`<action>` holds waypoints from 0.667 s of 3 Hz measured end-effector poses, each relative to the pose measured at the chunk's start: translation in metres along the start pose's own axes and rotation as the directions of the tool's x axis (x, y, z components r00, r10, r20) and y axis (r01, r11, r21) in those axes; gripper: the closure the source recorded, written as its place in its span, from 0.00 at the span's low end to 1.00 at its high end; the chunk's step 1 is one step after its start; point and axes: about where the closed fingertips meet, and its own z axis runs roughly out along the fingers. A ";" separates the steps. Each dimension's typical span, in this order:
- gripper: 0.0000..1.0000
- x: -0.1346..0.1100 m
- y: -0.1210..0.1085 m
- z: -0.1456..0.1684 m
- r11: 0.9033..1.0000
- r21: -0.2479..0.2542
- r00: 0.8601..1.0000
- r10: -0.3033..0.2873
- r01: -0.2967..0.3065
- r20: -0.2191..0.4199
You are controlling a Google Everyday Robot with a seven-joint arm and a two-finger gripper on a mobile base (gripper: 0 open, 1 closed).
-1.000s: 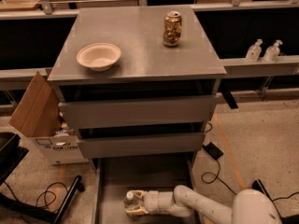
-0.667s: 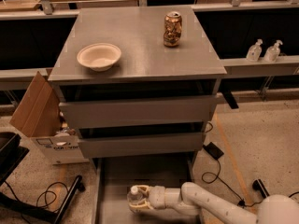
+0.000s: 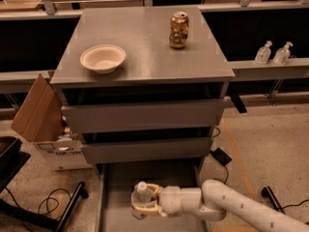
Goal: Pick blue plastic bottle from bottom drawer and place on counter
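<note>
The blue plastic bottle [image 3: 141, 193] stands upright with its white cap up, between the cream fingers of my gripper [image 3: 143, 201], which is shut on it. The gripper holds it well above the floor of the open bottom drawer [image 3: 116, 178], at the bottom centre of the camera view. My white arm [image 3: 227, 208] reaches in from the lower right. The counter [image 3: 145, 42] is the grey top of the cabinet, far above the gripper.
On the counter stand a pale bowl [image 3: 103, 58] at left and a gold-brown can [image 3: 179, 30] at right. Two closed drawers [image 3: 145, 115] sit above the open one. A cardboard box [image 3: 41, 115] is at left, two pump bottles [image 3: 273, 52] on the right ledge, cables on the floor.
My gripper has moved up and a little right in the drawer with the bottle in it. The arm has risen over the drawer.
</note>
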 end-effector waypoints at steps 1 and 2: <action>1.00 -0.093 0.029 0.001 0.997 -0.066 0.999 0.049 -0.049 0.003; 1.00 -0.187 0.017 0.003 0.996 -0.055 0.998 0.068 -0.068 -0.019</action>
